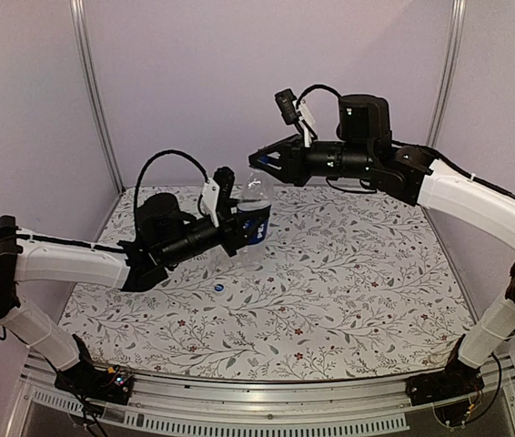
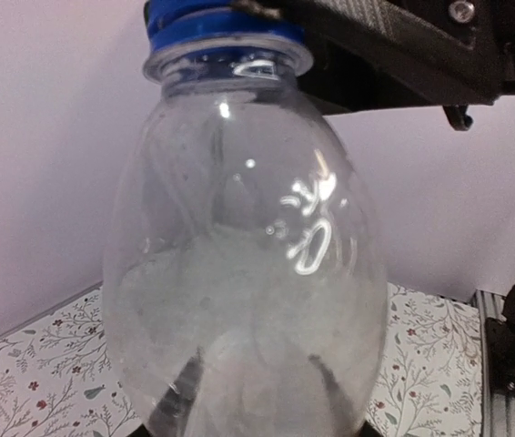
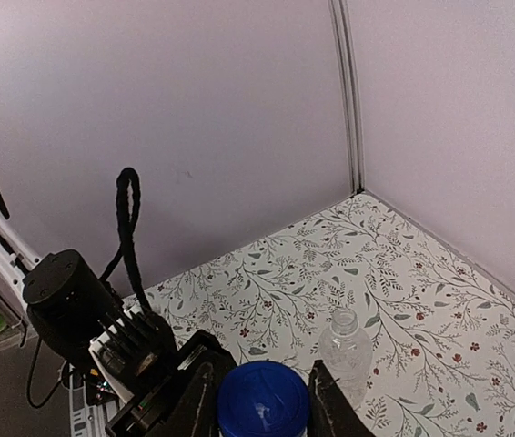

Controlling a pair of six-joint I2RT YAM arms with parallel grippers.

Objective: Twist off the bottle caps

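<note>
left gripper: jaws closed around clear plastic bottle with dark blue label, held roughly upright, likely braced against twisting | right gripper: jaws clamped on round blue plastic screw cap from the side, set for unscrewing | cap seated on neck, between right jaws
</note>
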